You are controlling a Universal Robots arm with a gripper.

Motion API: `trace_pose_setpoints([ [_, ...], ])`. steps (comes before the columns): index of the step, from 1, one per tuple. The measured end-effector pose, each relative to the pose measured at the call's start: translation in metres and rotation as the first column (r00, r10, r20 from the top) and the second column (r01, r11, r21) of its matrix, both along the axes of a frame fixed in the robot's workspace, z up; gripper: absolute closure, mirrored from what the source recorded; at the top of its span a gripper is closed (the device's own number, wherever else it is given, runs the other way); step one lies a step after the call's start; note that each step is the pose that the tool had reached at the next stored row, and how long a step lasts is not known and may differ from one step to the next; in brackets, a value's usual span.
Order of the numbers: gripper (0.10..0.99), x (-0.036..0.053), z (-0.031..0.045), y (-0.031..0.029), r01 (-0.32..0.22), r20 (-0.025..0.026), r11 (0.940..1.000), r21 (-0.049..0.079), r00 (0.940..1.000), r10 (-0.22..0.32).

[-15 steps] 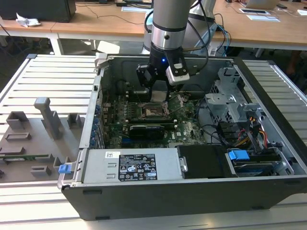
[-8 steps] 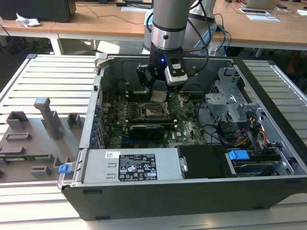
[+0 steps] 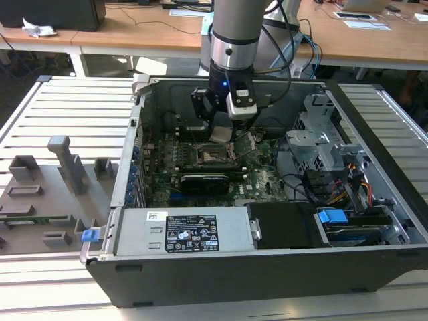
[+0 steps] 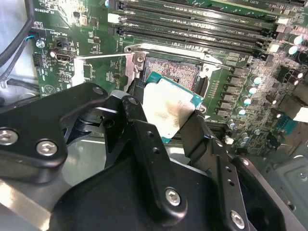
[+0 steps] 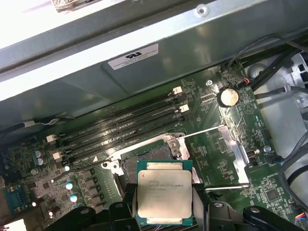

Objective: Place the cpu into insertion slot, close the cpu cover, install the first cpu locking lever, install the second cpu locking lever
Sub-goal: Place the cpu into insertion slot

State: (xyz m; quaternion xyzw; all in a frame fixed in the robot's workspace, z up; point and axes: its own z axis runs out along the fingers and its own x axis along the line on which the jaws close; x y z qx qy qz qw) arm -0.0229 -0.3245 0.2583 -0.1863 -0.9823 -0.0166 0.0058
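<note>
While the gripper is clamped on the cpu, one black finger on each of two opposite edges, we've got the chip hanging just over the insertion slot and not seated in it. Silver face is up in the first wrist view. In the second wrist view the cpu looks tilted over the slot's near rim, and the slot shows its dark contact field bare. Same story from the exterior view: gripper straight above the slot, chip in its fingers. The cpu cover is swung up off the slot, standing at one side of it, and a thin locking lever sticks out from the slot's corner toward that cover. Right beside the slot, on the side away from the gripper, we see the row of long black memory slots. Past the cover from the slot sits a round coin cell. All of it is on the green motherboard inside the open case, and a long black card lies just beside the slot.
</note>
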Motion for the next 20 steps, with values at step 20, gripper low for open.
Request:
trace_pose_setpoints([
  [20,0.545,0.0,-0.0004,0.0,0.171,0.0004,0.9853,-0.005,0.9853,-0.171],
])
